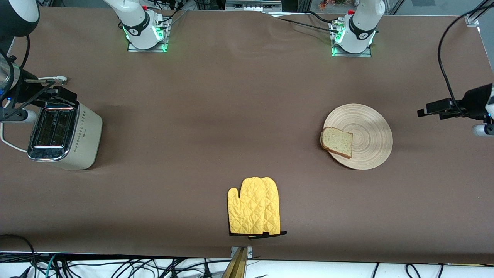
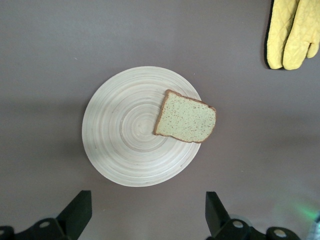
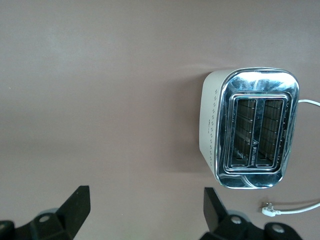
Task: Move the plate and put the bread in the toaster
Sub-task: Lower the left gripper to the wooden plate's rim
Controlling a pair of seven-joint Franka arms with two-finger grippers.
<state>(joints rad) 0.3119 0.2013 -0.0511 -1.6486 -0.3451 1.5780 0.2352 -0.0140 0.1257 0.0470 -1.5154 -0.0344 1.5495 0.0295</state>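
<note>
The pale wooden plate lies toward the left arm's end of the table. The bread lies on the plate's edge that faces the table's middle, slightly overhanging the rim. Both show in the left wrist view, the plate and the bread. The cream toaster stands at the right arm's end with both slots empty; it also shows in the right wrist view. My left gripper hovers open and empty beside the plate. My right gripper hovers open and empty by the toaster.
Two yellow quilted oven mitts lie in the table's middle, near the front camera's edge; they also show in the left wrist view. The toaster's white cord loops beside it, and its plug lies loose on the brown cloth.
</note>
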